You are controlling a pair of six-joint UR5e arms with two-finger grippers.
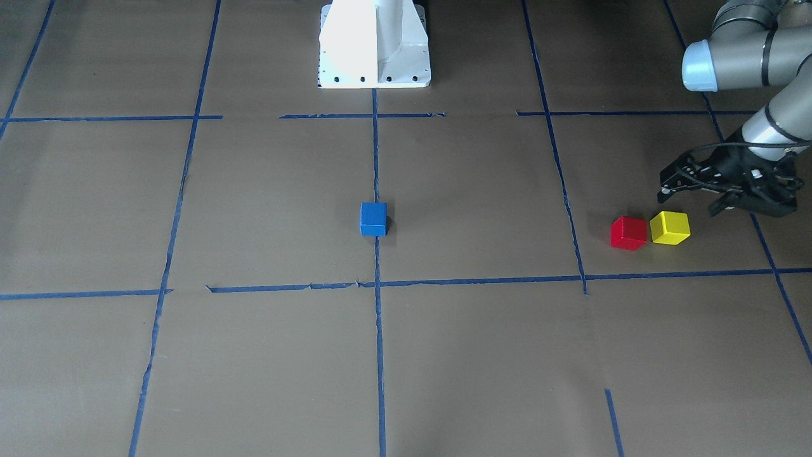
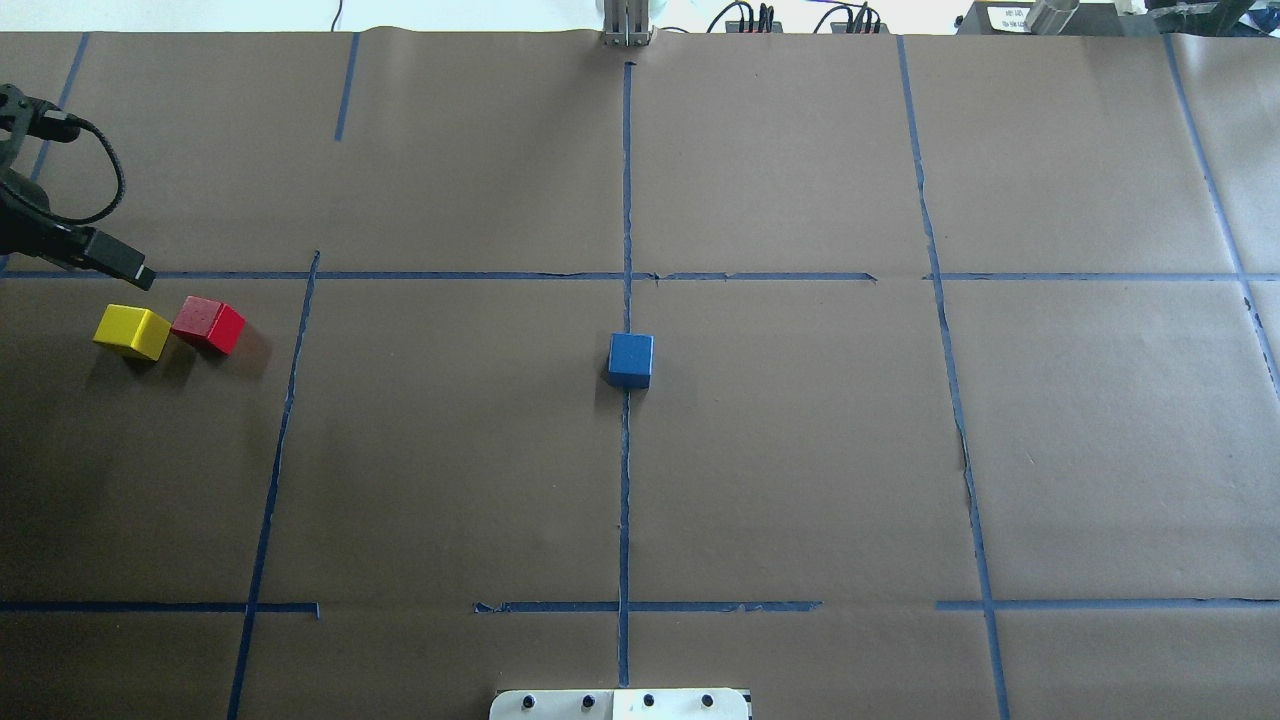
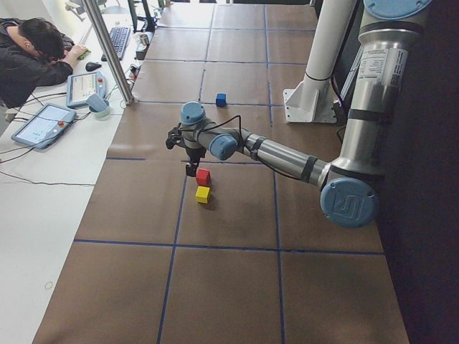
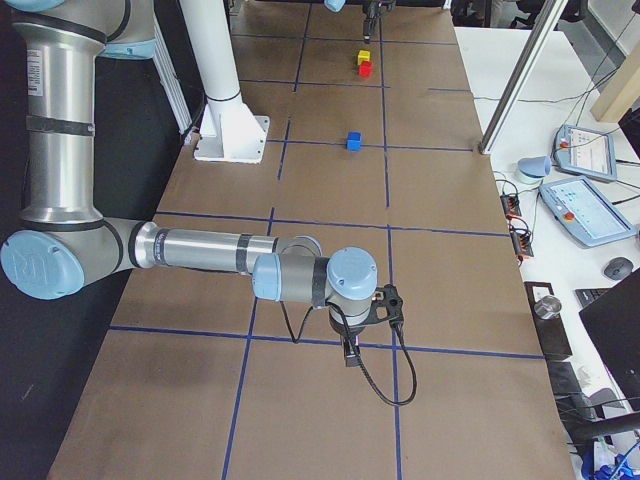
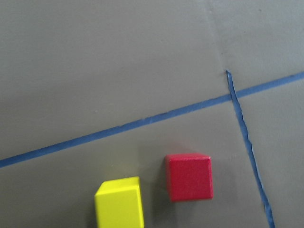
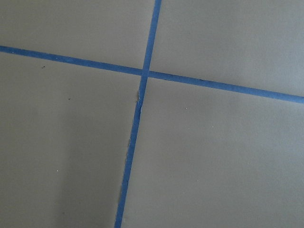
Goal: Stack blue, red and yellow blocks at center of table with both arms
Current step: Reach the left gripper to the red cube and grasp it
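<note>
The blue block (image 1: pixel 373 219) stands alone on the centre tape line, also in the overhead view (image 2: pixel 631 360). The red block (image 1: pixel 628 233) and the yellow block (image 1: pixel 670 228) lie side by side, almost touching, on the robot's left side (image 2: pixel 208 324) (image 2: pixel 131 331). My left gripper (image 1: pixel 691 198) hangs just behind them toward the robot, above the table, and looks open and empty. The left wrist view shows the red block (image 5: pixel 188 176) and the yellow block (image 5: pixel 119 204) at its bottom edge, with no fingers in sight. My right gripper (image 4: pixel 350 352) shows only in the exterior right view, low over bare paper; it is empty, but I cannot tell whether it is open.
Brown paper with a blue tape grid (image 2: pixel 627 200) covers the table. The white robot base (image 1: pixel 374 44) stands at the robot's edge. An operator (image 3: pixel 36 50) sits at a side table with tablets (image 3: pixel 43 123). A metal post (image 3: pixel 111 54) stands at the table's far edge.
</note>
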